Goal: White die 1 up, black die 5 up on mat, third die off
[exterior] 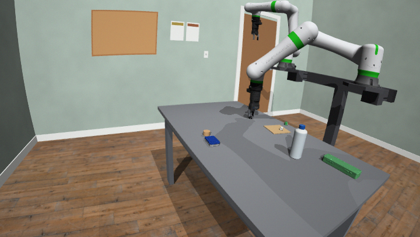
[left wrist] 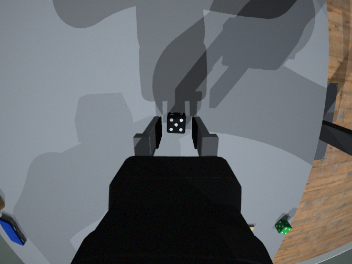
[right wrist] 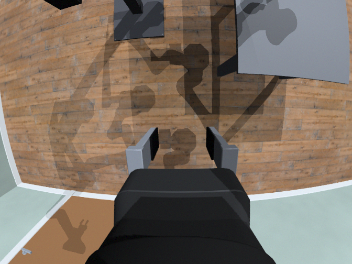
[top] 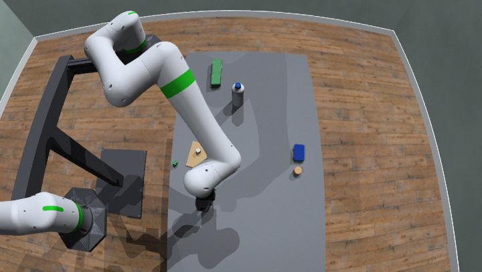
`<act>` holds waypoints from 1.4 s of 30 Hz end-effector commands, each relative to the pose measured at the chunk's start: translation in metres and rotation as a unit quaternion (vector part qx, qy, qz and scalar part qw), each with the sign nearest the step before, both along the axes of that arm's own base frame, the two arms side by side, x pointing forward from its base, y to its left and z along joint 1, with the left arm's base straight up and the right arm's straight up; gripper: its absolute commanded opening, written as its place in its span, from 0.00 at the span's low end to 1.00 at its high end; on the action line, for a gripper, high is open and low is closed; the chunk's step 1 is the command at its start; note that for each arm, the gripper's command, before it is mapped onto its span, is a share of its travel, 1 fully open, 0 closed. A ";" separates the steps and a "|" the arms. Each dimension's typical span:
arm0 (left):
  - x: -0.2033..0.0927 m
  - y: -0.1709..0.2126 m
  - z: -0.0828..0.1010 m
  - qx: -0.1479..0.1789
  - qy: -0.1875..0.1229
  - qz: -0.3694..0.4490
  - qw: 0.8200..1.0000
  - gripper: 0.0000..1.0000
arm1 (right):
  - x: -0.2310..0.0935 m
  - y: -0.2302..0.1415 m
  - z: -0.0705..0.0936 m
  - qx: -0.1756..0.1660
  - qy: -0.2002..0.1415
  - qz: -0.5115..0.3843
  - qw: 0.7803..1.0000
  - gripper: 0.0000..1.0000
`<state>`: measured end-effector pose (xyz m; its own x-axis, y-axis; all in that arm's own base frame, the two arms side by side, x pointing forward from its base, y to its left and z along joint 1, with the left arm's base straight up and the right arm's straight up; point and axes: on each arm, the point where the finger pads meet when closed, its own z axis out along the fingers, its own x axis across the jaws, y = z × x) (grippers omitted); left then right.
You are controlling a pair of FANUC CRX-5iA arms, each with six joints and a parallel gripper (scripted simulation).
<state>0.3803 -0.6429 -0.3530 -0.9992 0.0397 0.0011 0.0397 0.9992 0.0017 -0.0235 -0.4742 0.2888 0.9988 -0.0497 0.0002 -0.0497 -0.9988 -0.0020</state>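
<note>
A black die (left wrist: 176, 124) shows its 5 to the left wrist camera. My left gripper (left wrist: 176, 126) (exterior: 250, 117) is part open low over the table; the die appears between and slightly beyond its fingertips, with gaps on both sides. The die is off the tan mat (top: 191, 161) (exterior: 272, 129). A white die (top: 197, 151) (exterior: 281, 128) is on the mat; its top number is too small to read. The third die, green (top: 175, 163) (exterior: 286, 123) (left wrist: 283, 226), lies off the mat near the table edge. My right gripper (right wrist: 182, 136) (exterior: 255, 38) is open and empty, high beyond the table.
A white bottle (top: 237, 96) (exterior: 298, 144) stands beyond the mat, near a green block (top: 216, 73) (exterior: 341, 166). A blue box (top: 298, 152) (exterior: 212, 140) and a tan cylinder (top: 297, 171) (exterior: 206, 132) are near the opposite long edge. The left arm hides part of the mat in the top view.
</note>
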 end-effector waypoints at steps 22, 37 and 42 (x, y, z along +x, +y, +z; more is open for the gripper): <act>0.001 -0.001 -0.019 -0.001 -0.001 0.000 1.000 0.70 | 0.000 0.000 0.001 -0.001 0.000 0.000 1.000 1.00; 0.001 -0.001 -0.019 -0.001 -0.001 0.000 1.000 0.70 | 0.000 0.000 0.001 -0.001 0.000 0.000 1.000 1.00; 0.001 -0.001 -0.019 -0.001 -0.001 0.000 1.000 0.40 | 0.000 0.000 0.001 -0.001 0.000 0.000 1.000 1.00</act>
<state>0.3803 -0.6429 -0.3730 -0.9992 0.0397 0.0011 0.0397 0.9992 0.0017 -0.0235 -0.4742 0.2888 0.9988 -0.0497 0.0002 -0.0497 -0.9988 -0.0020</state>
